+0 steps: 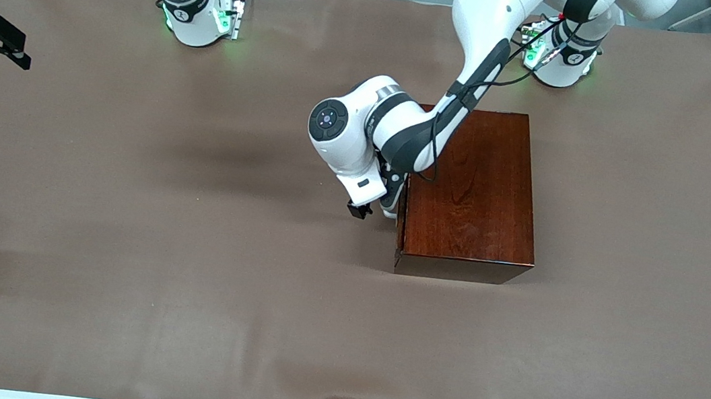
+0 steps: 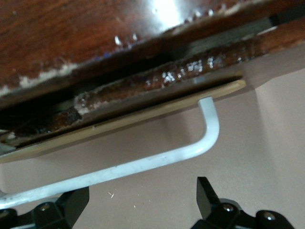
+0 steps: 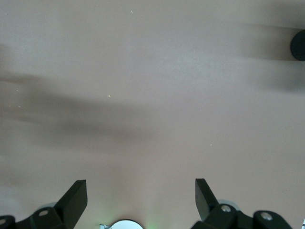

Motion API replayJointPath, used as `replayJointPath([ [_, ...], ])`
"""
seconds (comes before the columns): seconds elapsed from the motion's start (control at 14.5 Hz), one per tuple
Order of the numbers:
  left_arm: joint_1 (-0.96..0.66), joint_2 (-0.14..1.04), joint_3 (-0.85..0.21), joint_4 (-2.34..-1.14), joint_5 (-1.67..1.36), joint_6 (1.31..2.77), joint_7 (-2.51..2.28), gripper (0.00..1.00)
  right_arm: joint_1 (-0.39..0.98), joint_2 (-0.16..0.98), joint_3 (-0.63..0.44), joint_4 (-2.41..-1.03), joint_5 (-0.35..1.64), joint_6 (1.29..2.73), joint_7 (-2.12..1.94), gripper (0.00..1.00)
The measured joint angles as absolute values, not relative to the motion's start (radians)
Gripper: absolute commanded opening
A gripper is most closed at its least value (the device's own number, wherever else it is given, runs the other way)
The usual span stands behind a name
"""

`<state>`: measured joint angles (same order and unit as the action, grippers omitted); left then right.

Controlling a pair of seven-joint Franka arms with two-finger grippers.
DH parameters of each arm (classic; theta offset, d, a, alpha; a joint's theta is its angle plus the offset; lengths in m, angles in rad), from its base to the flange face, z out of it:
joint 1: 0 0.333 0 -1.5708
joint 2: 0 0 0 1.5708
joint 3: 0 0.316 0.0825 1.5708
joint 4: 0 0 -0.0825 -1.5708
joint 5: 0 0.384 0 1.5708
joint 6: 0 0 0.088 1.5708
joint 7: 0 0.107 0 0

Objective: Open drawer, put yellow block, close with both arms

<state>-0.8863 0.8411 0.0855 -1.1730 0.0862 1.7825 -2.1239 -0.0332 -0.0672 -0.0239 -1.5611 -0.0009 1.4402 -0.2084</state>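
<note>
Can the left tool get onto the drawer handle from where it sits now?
Probably yes. The left tool is open right at the white handle of the drawer, with nothing between them.

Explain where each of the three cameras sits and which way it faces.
Front view: high across the table, looking down at both arms and the box.
Left wrist view: on the left arm, facing the drawer and its handle; open left gripper shows.
Right wrist view: on the right arm, facing bare table; open right gripper shows.
Front and left wrist views share the box.
</note>
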Motion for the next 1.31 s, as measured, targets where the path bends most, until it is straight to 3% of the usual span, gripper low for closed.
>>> replayJointPath([
  [0.62, -0.882, 0.841, 0.086, -1.176, 0.086, 1.768, -2.121, 1.0, -0.033, -0.067, -0.022, -1.56, -0.015, 1.444, -0.21, 1.0],
  [0.9, -0.888, 0.837, 0.084, -1.165, 0.086, 1.836, -2.057, 1.0, -0.033, -0.067, -0.023, -1.559, -0.019, 1.449, -0.21, 1.0],
  [1.31, -0.865, 0.656, 0.129, -1.147, 0.094, 1.835, -1.868, 1.0, -0.033, -0.066, -0.023, -1.558, -0.019, 1.451, -0.21, 1.0],
])
